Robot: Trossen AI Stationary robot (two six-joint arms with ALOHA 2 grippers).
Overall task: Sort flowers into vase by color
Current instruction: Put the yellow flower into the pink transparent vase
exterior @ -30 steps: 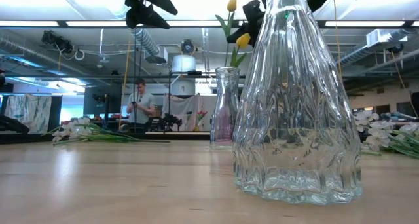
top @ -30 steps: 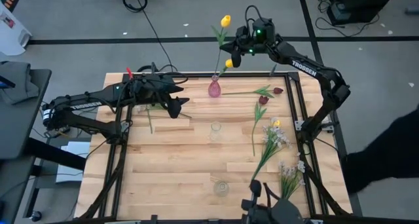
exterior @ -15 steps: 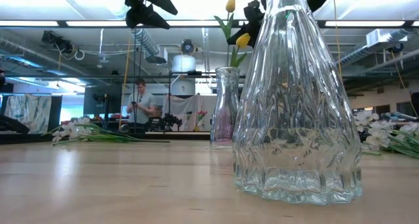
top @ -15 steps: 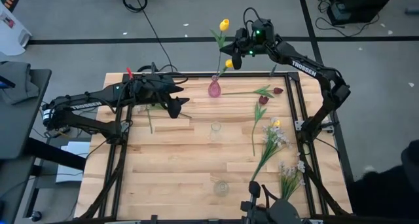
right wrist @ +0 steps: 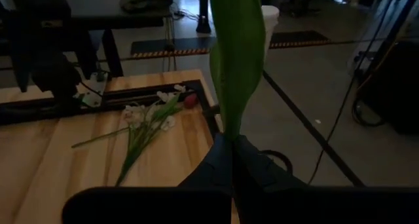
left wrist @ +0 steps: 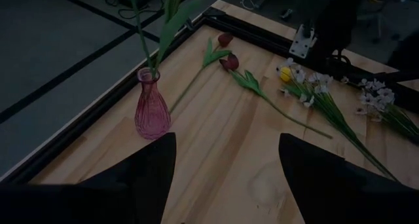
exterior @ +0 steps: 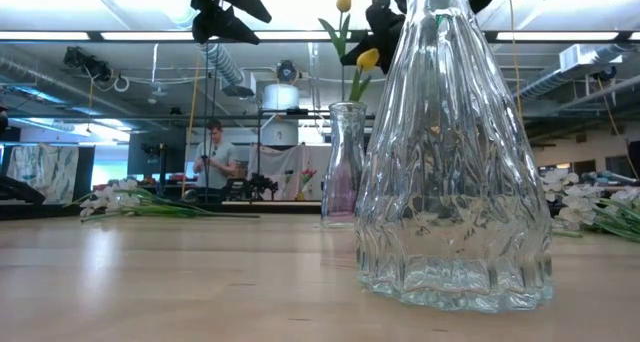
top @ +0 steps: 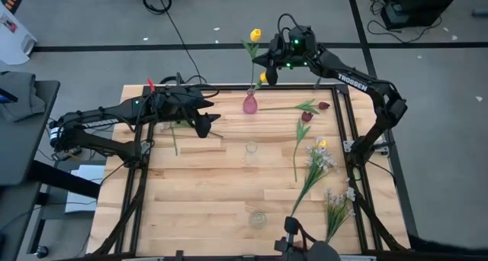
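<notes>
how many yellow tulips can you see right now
3: one held high by the right gripper, bloom; one standing in the pink vase, bloom; one lying among the white sprays. Others may be hidden.

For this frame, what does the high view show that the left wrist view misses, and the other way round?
Only the high view shows the right gripper shut on a yellow tulip above the pink vase, the left gripper hanging open over the table's left side, and two clear vases along the middle. Only the left wrist view shows a green stem standing inside the pink vase, seen from the side. Both show the pink vase, two dark red tulips lying beside it, and the white sprays with a yellow tulip among them.
</notes>
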